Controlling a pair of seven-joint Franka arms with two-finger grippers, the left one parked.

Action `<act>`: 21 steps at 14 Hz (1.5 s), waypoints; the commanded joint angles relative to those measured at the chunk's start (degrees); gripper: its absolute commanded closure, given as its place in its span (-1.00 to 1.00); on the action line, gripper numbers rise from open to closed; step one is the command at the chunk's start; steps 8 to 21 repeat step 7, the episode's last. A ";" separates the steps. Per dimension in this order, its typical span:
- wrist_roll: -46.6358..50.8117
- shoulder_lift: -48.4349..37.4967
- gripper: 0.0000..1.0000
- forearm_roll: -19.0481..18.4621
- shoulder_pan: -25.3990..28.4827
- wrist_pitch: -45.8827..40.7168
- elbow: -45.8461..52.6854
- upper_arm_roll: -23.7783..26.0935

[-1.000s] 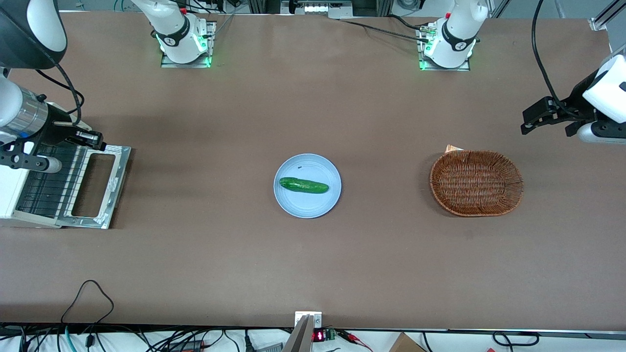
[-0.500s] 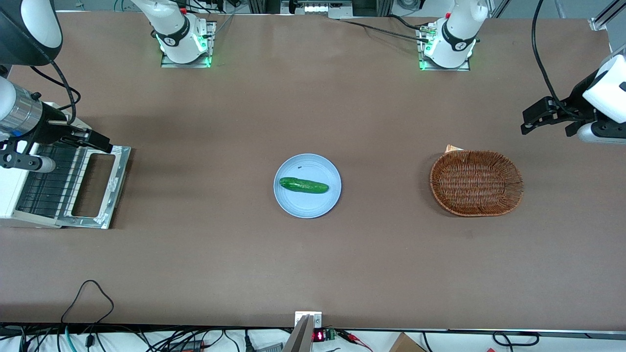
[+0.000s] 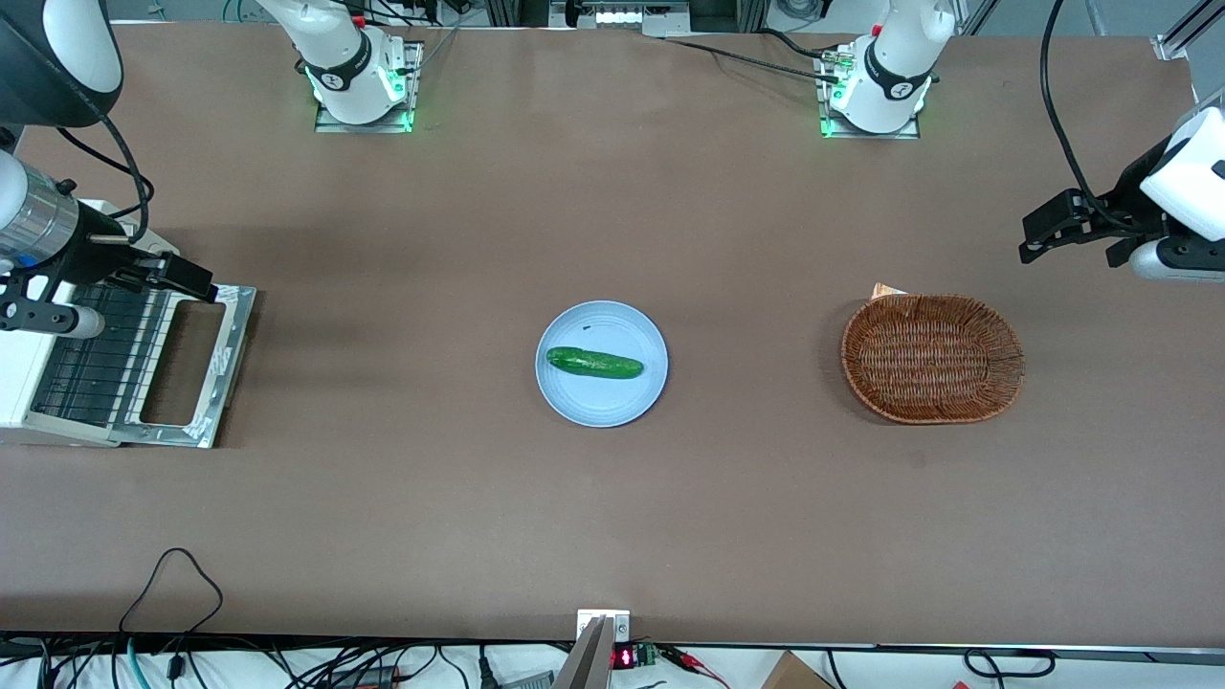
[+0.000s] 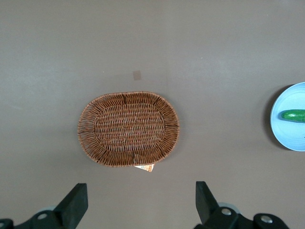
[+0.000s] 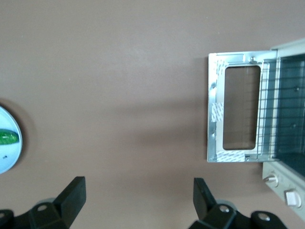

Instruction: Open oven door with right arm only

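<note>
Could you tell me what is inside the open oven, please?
A wire rack shows inside the oven, above the lowered door. Deeper inside is out of sight. The open gripper hovers over the door's edge.

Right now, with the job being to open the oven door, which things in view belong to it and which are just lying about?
Job:
- oven door, lying open flat on the table
- oven
- gripper, open, above the door's edge farthest from the front camera, holding nothing

Lying about:
- plate with cucumber
- basket, toward the parked arm's end
</note>
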 commanded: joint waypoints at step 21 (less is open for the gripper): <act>-3.01 -0.48 -1.00 -0.97 -0.11 -0.19 0.41 0.10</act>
